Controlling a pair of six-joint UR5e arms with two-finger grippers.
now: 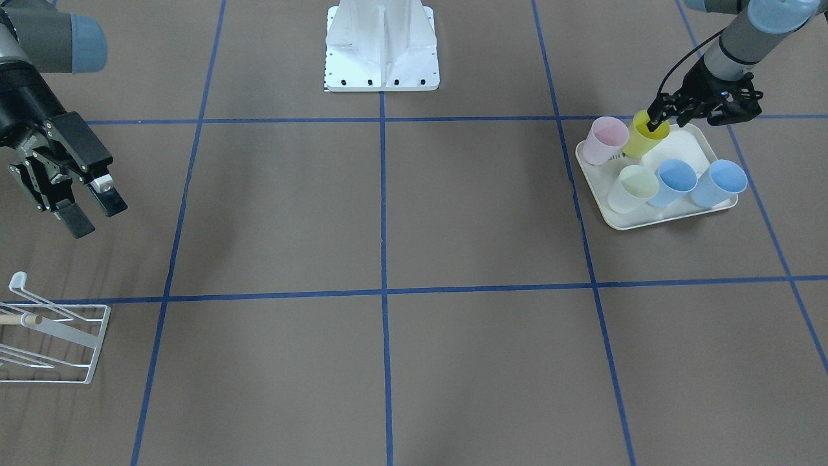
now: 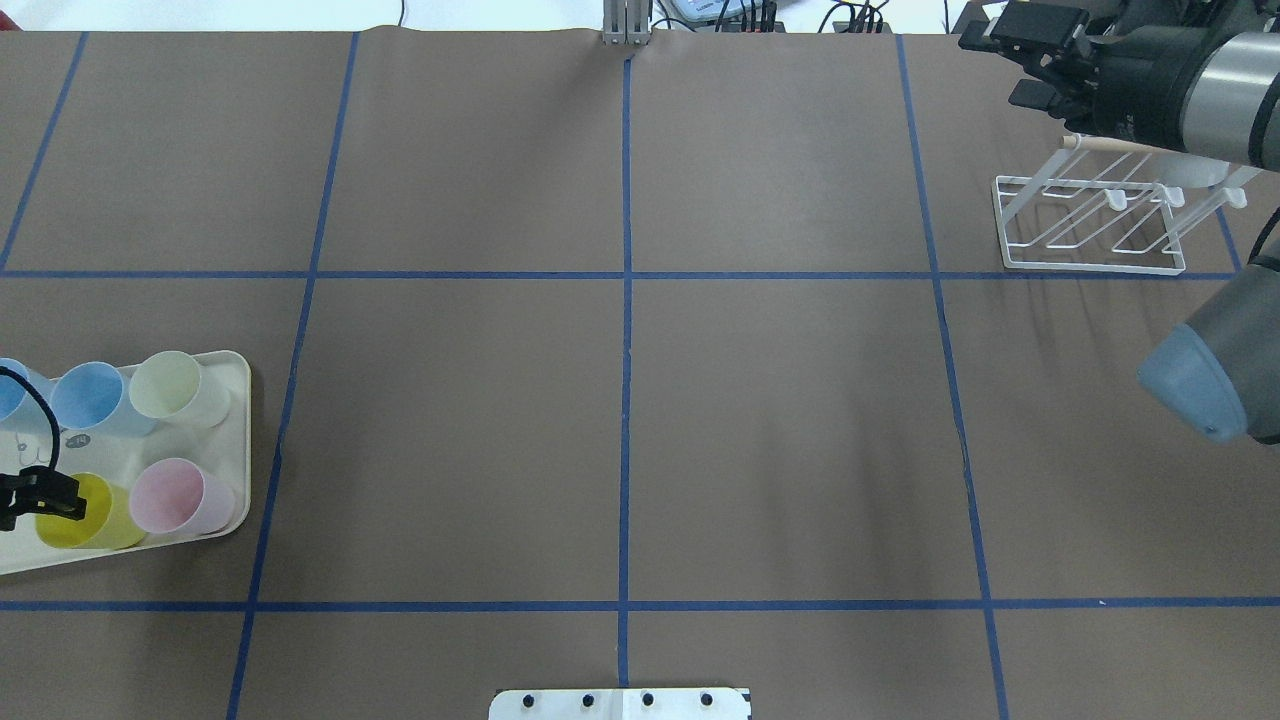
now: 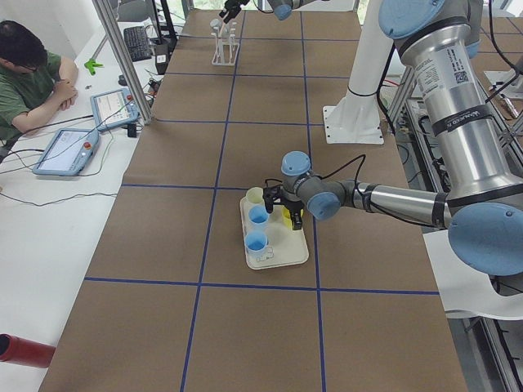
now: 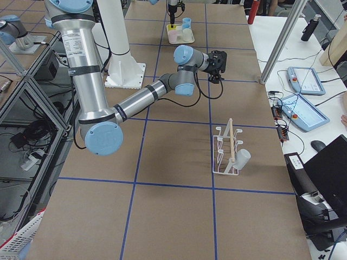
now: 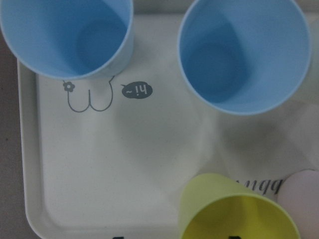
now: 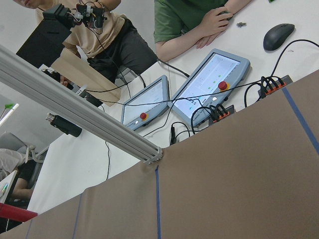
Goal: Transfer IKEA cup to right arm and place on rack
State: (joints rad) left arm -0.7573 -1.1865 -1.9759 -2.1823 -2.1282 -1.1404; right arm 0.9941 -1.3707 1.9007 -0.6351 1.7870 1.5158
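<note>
A yellow IKEA cup (image 1: 640, 141) (image 2: 100, 515) (image 5: 224, 211) stands on the cream tray (image 1: 647, 223) with a pink cup (image 1: 605, 139), a pale green cup (image 1: 632, 188) and two blue cups (image 1: 676, 181). My left gripper (image 1: 660, 120) (image 2: 40, 492) is open at the yellow cup's rim, one finger inside and one outside the wall. My right gripper (image 1: 94, 210) (image 2: 1005, 65) hangs open and empty above the table, close to the white wire rack (image 1: 52, 336) (image 2: 1090, 225) (image 4: 227, 149). A pale cup (image 4: 241, 158) sits on one of the rack's prongs.
The robot's white base plate (image 1: 381, 48) stands at the middle of the table's near edge. Blue tape lines grid the brown table. Beyond the far edge, seated people and teach pendants (image 6: 209, 87) show in the right wrist view.
</note>
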